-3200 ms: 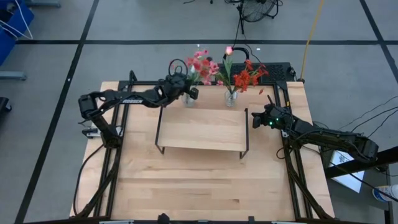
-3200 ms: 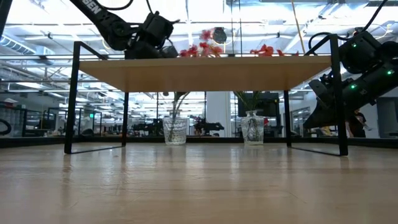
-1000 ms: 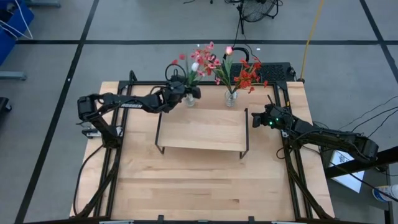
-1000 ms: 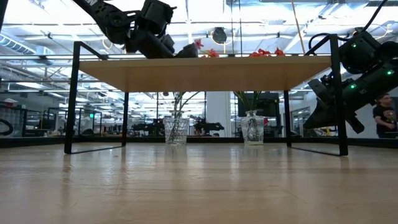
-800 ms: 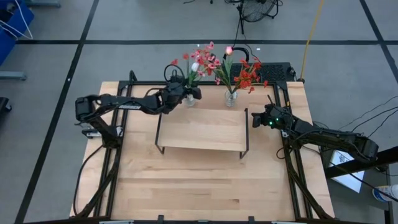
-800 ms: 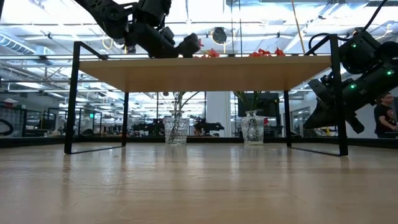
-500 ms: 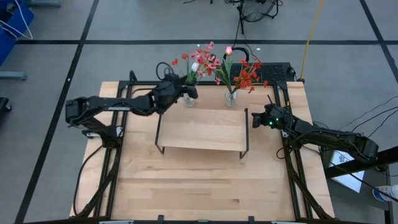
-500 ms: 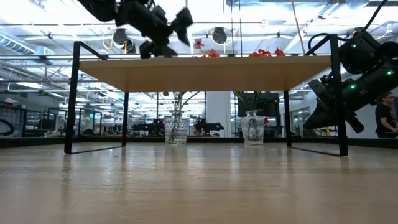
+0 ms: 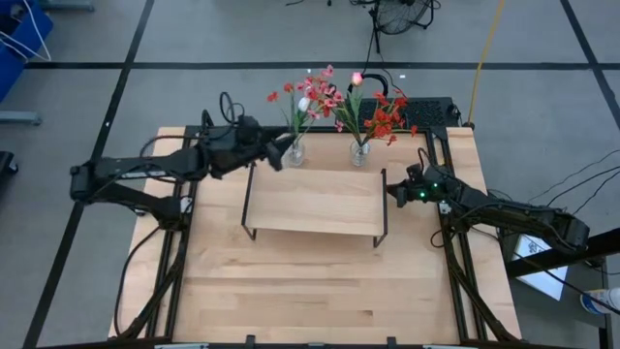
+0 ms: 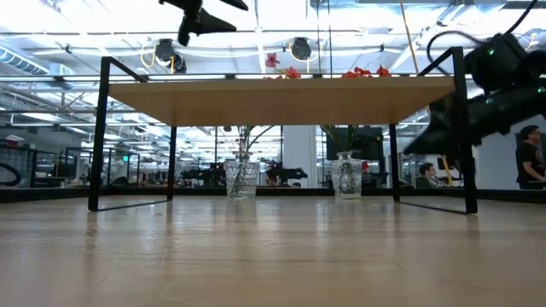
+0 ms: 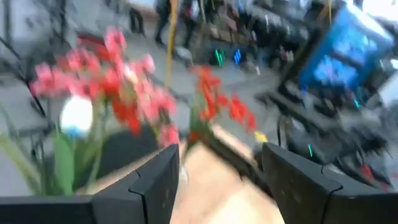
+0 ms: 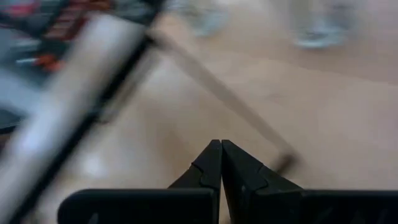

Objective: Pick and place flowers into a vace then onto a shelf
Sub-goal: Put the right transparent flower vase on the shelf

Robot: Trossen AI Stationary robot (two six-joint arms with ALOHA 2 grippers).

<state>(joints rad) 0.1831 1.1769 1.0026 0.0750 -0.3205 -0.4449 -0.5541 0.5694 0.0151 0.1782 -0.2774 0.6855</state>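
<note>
Two glass vases stand on the table behind the shelf (image 9: 315,202): the left vase (image 9: 294,153) holds pink and red flowers with a white bud (image 9: 305,97), the right vase (image 9: 359,152) holds red flowers and a pink bud (image 9: 373,116). My left gripper (image 9: 275,155) hovers high, just left of the left vase, open and empty; its wrist view shows both bunches (image 11: 106,81) beyond the spread fingers (image 11: 155,180). My right gripper (image 9: 391,192) is shut, beside the shelf's right end.
The shelf's light-wood board on black end frames (image 10: 102,128) fills the middle of the table. Black rails (image 9: 184,252) run along both table sides. Bare wood lies in front of the shelf. A person (image 10: 531,162) stands in the room beyond.
My left gripper has risen beside the left vase's flowers while tipping up to level. The flowers stay upright in their vase. My right gripper has swung a little in place beside the shelf's right end.
</note>
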